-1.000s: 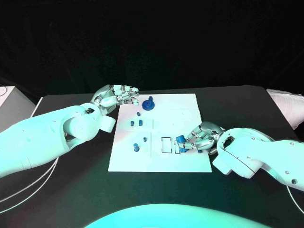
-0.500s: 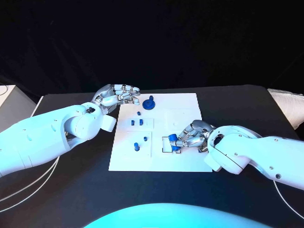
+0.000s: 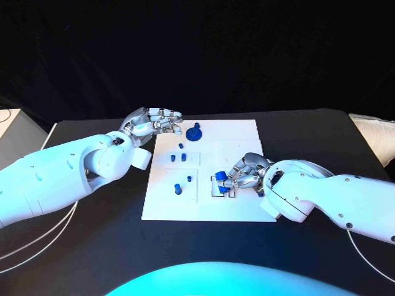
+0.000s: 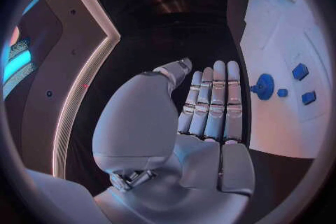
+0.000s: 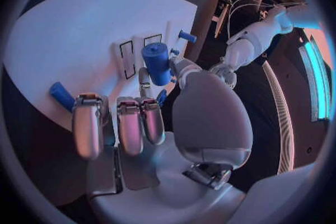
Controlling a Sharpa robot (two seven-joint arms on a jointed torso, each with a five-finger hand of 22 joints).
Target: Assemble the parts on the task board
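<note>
Right hand (image 3: 242,176) has shifted slightly inward across the task board (image 3: 242,132) over the last second, staying close to the pair of narrow rectangular slots (image 5: 136,56) in the board's near half, and it now sits over them, holding a blue cylindrical part (image 5: 157,63) between thumb and fingers. In the right wrist view that part is poised just beside the slots, tilted rather than upright, so I judge the carrying done and the seating about to start; whether its tip already touches the board I cannot tell. A second small blue piece (image 5: 60,95) lies on the board beside the same hand's fingers. Left hand (image 3: 153,125) has kept its place at the board's far left corner, fingers straight and together, gripping nothing. Next to it on the board rests the blue round-headed part (image 3: 193,133), and five small blue parts (image 3: 183,158) stand between it and the slots.
</note>
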